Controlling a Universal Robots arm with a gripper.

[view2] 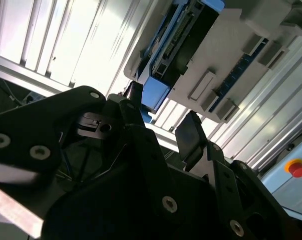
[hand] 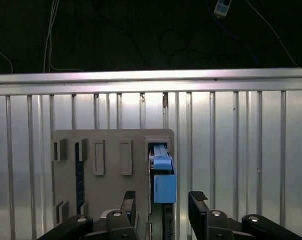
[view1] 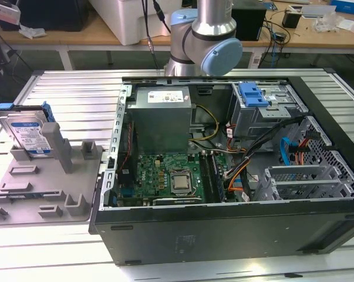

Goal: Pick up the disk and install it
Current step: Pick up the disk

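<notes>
Black gripper (hand: 164,202) fingers (hand: 198,200) sit closest to the lens in both wrist views. The 2 of them are spread apart and clamp nothing. Past their tips stands the disk (hand: 163,175), seen edge-on with its blue carrier rail toward the camera. It looks lined up with the gap between the fingers and apart from both.

In the exterior view the disk (view1: 29,132) is at about 9 o'clock, on the exterior view's left. It stands on edge and leans slightly in a slot of a grey holder plate (view1: 53,188), with its white-and-blue label facing outward.

By this showing the task has barely begun: the disk is neither gripped nor lifted, and the install is not done.

An open computer case (view1: 223,235) lies on its side from the centre out to 3 o'clock, with a green motherboard (view1: 165,176) inside. Its grey drive cage (view1: 265,117), topped by a blue bracket (view1: 253,94), sits at about 1 o'clock, well apart from the disk.

Holder and case rest on a ribbed aluminium table (view1: 77,94). The arm (view1: 206,41), silver with pale blue caps, rises at 12 o'clock. Behind it runs a wooden workbench (view1: 317,29) with cables and small boxes. The second wrist view shows a red button (view2: 297,167) beside the table.
</notes>
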